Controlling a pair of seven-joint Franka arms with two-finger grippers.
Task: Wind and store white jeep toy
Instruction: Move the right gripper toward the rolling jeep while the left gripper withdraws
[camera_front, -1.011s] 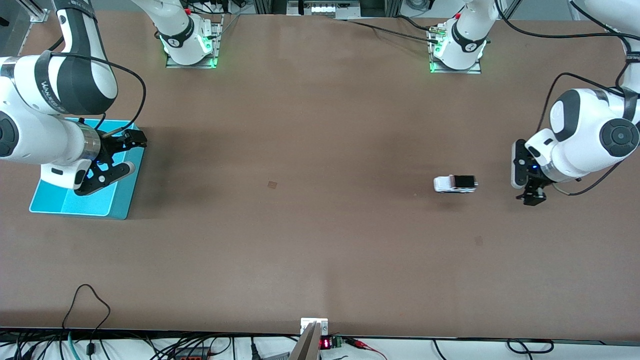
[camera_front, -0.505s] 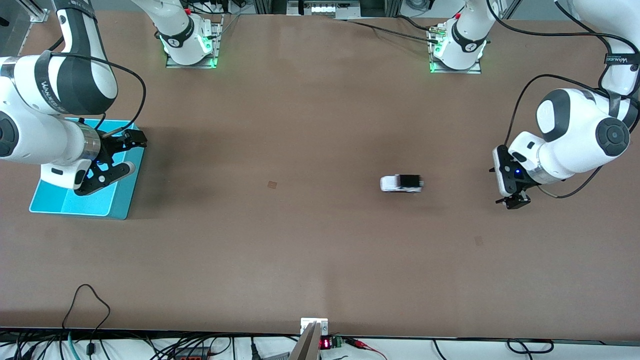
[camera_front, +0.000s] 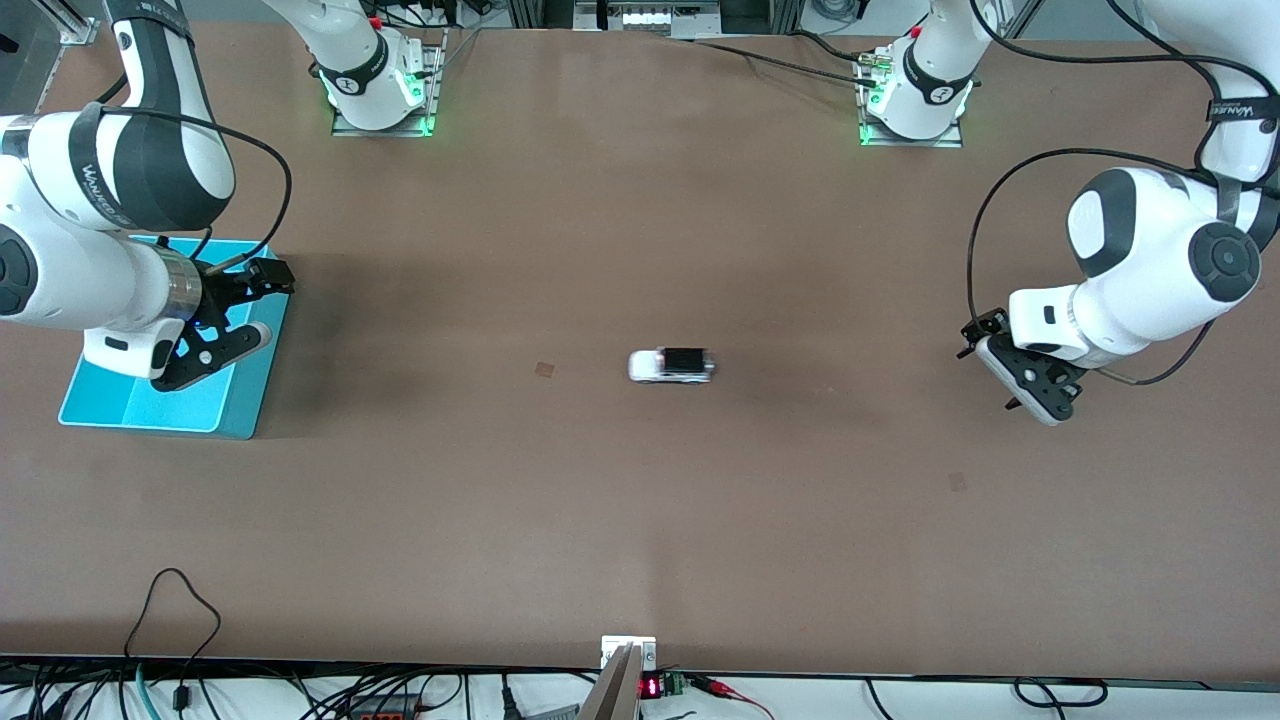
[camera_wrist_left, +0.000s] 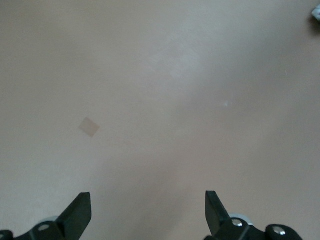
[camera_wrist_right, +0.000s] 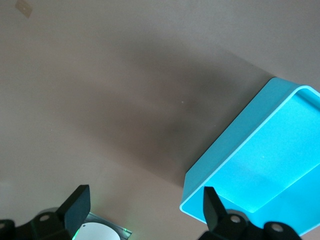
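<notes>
1. Your table (camera_front: 640, 520) is a wide brown surface, with both arm bases along the edge farthest from the front camera.
2. The cyan bin (camera_front: 225, 400) sits at the right arm's end of the table, well apart from the car.
3. Your right gripper (camera_front: 245, 310) hangs over the bin's rim with its fingers apart and nothing between them; the right wrist view shows the bin's corner (camera_wrist_right: 250, 170) under its fingertips. This arm waits, just as it stood a second ago.
4. Your left gripper (camera_front: 1010, 375) is over bare table at the left arm's end, fingers spread wide and empty. Since the earlier frames its wrist has turned, and the gripper points almost straight down.
5. The white jeep toy (camera_front: 671, 365) is a small white car with a black roof panel and dark windows. It stands alone near the middle of the table, touching nothing. A second ago it was close beside the left gripper; it has rolled toward the right arm's end, and looks slightly blurred.
</notes>
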